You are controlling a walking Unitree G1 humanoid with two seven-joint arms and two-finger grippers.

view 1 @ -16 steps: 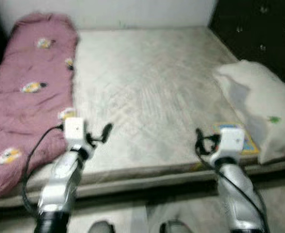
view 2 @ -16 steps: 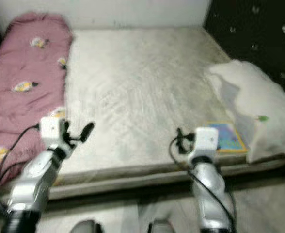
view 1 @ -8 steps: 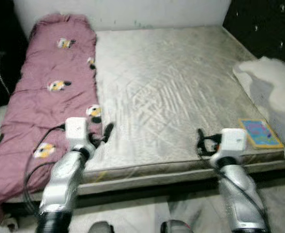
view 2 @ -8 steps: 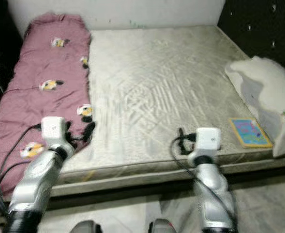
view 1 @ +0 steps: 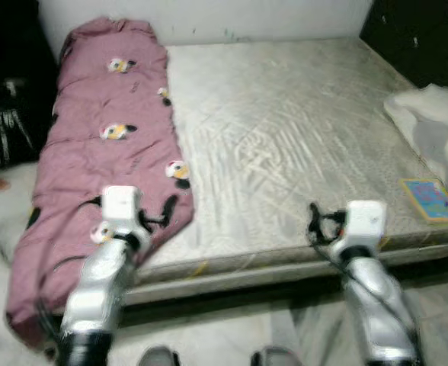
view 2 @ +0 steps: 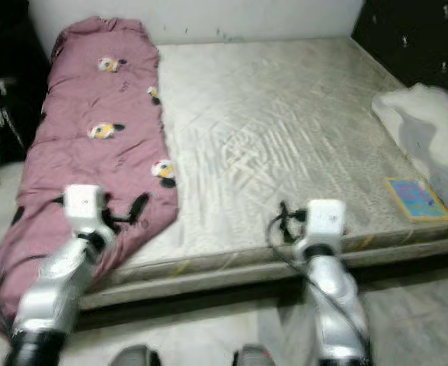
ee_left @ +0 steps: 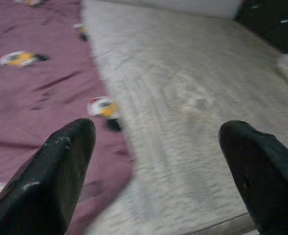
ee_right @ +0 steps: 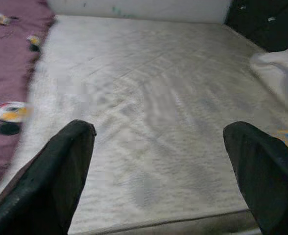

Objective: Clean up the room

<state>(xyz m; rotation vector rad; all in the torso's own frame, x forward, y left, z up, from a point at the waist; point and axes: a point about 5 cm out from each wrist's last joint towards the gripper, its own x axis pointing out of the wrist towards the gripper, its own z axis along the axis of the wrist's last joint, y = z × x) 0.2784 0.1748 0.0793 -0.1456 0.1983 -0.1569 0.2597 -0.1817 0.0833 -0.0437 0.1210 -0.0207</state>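
Observation:
A pink quilt point(view 1: 110, 145) with small printed figures lies along the left side of a bare grey mattress point(view 1: 285, 145) and hangs over its near left corner. A white pillow point(view 1: 437, 122) rests at the right edge, with a colourful flat book point(view 1: 432, 200) beside it. My left gripper point(view 1: 167, 207) is held over the quilt's lower edge, its fingers point(ee_left: 60, 171) spread open with nothing between them. My right gripper point(view 1: 313, 219) hovers at the mattress's front edge, fingers point(ee_right: 65, 171) open and holding nothing.
A white wall point(view 1: 232, 15) runs behind the bed. A dark headboard point(view 1: 422, 38) stands at the far right. Dark bags point(view 1: 7, 114) sit on the floor left of the bed. Pale floor point(view 1: 232, 335) lies in front, with my feet point(view 1: 159, 356) at the bottom.
The camera has turned left: the bed and pillow have slid right in the picture and the quilt's full length and the floor at the left have come into sight. Both arms have swung along with the turn.

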